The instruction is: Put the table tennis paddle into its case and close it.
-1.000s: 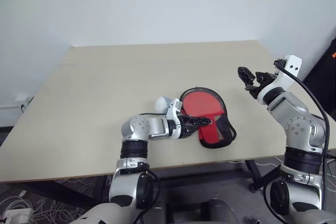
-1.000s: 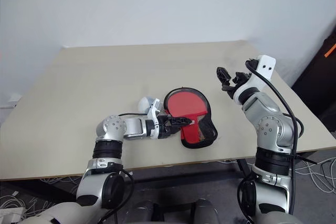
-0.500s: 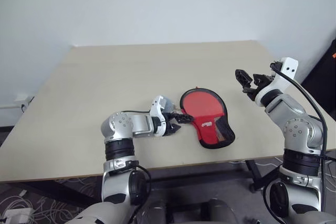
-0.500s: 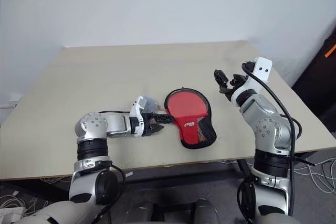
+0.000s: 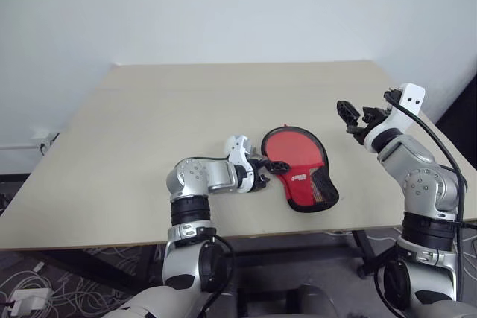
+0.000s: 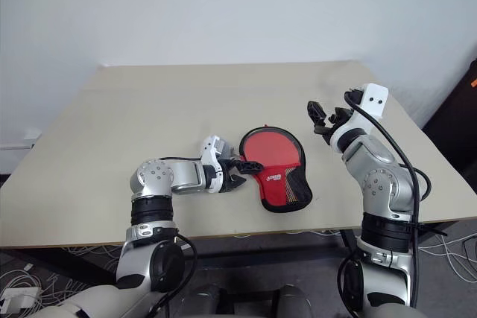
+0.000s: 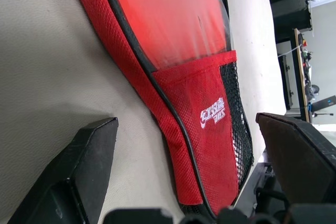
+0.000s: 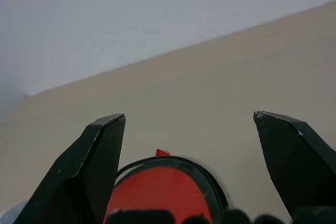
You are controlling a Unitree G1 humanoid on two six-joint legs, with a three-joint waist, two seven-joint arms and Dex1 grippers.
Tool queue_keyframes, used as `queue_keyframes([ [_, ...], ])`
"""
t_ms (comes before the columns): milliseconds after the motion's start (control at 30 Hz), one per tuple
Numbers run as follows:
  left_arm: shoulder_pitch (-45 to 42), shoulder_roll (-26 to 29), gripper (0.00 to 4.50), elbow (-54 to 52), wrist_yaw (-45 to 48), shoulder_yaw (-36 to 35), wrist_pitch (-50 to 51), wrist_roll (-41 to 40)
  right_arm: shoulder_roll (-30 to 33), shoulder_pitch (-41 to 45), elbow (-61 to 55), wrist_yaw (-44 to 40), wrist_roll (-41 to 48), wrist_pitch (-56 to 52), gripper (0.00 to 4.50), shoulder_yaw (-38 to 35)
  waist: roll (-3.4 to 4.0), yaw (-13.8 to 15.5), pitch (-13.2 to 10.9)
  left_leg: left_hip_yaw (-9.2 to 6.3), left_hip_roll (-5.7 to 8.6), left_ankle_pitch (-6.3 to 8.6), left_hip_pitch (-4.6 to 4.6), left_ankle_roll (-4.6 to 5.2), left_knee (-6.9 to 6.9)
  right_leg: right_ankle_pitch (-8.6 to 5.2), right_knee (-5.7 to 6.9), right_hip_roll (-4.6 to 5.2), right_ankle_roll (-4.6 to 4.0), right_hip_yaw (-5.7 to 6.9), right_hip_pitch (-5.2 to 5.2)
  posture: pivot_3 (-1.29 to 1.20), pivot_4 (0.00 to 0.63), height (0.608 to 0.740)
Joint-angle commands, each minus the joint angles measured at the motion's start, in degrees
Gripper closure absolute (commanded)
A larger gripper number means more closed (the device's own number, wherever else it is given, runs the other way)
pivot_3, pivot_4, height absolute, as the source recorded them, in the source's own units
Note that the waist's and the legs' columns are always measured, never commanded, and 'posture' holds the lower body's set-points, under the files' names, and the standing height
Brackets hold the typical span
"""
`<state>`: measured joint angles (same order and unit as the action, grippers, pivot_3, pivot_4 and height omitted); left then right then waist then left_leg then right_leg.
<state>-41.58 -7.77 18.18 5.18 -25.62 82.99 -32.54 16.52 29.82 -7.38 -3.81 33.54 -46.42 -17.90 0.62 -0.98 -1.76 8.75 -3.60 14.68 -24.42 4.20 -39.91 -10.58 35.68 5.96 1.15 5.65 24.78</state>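
Left gripper (image 5: pixel 267 170) wide, empty, beside the case (image 5: pixel 302 176) (red paddle inside); right gripper (image 5: pixel 355 117) wide, aloft.

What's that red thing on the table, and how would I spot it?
On the beige table, look near the front edge, between the two grippers. The case lies flat there: a paddle-shaped pouch with black piping, red inside, and a black mesh end with a red logo panel.

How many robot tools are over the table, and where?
2. The left tool sits low, open, beside the case on the table. The right tool hangs open, raised beyond the case's far right.
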Motion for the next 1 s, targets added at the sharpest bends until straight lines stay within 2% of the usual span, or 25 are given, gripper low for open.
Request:
queue_keyframes([
  [33,-1.27,-5.58,0.00,5.89,-1.01,2.63,-1.27,0.86,0.35,0.82,-2.11,0.19,-0.43,0.76,0.26,-0.18,0.01,0.24,0.02,-0.01,0.00,0.01,0.08,0.00,-0.01,-0.01,-0.01,0.00,0.02,0.01,-0.08,0.00,0.000,0.724],
  [267,-1.92,-5.52,0.00,6.51,3.73,8.00,-2.81,-1.12,-0.06,1.31,-1.52,0.24,-0.75,1.04,0.26,-0.06,0.05,1.52,0.04,-0.22,0.06,0.20,0.64,0.26,-0.01,-0.12,-0.03,0.18,0.13,-0.01,-0.49,0.00,0.000,0.724],
  [400,-2.94,-4.47,0.00,5.30,3.35,4.29,-0.96,-3.28,-0.10,1.25,-1.41,-0.05,-1.26,1.43,0.26,0.78,0.05,1.43,0.04,-0.14,0.10,0.28,0.54,0.36,-0.01,-0.13,-0.02,0.26,0.16,-0.13,-0.45,0.00,0.000,0.724],
  [500,-2.68,-2.58,0.00,3.55,5.79,6.82,-1.40,-3.95,-0.22,1.30,-1.10,-0.22,-1.51,1.72,0.26,0.82,0.04,1.35,0.03,-0.12,0.14,0.27,0.41,0.36,-0.01,-0.12,-0.01,0.24,0.16,-0.14,-0.32,0.00,0.000,0.724],
  [567,-3.61,-2.98,0.00,6.12,4.26,3.84,-2.27,-4.24,-0.36,1.51,-0.59,-0.39,-1.81,2.06,0.26,0.82,0.05,0.86,0.03,-0.11,0.13,0.27,0.36,0.36,-0.01,-0.12,0.00,0.21,0.17,-0.13,-0.28,0.00,0.000,0.724],
  [667,-3.78,-2.62,0.00,6.58,6.95,4.45,-4.21,-5.30,-0.63,2.00,0.04,-0.68,-2.32,2.70,0.26,1.21,0.06,0.74,0.02,-0.11,0.07,0.27,0.38,0.35,-0.01,-0.13,0.00,0.16,0.18,-0.14,-0.27,0.00,0.000,0.724],
  [933,-3.43,-3.75,0.00,10.54,4.31,3.81,-6.08,-5.60,-0.60,2.67,0.84,-0.71,-2.54,3.45,0.26,1.10,0.06,0.43,0.02,-0.13,0.07,0.27,0.38,0.35,-0.01,-0.18,-0.02,0.16,0.25,-0.12,-0.29,0.00,0.000,0.724],
  [1000,-2.81,-4.09,0.37,10.38,4.04,4.12,-6.59,-5.64,-0.54,2.47,0.76,-0.62,-2.61,3.50,0.26,1.06,0.06,0.43,0.02,-0.13,0.08,0.27,0.37,0.36,-0.01,-0.18,-0.02,0.17,0.25,-0.13,-0.29,0.00,0.000,0.724],
])
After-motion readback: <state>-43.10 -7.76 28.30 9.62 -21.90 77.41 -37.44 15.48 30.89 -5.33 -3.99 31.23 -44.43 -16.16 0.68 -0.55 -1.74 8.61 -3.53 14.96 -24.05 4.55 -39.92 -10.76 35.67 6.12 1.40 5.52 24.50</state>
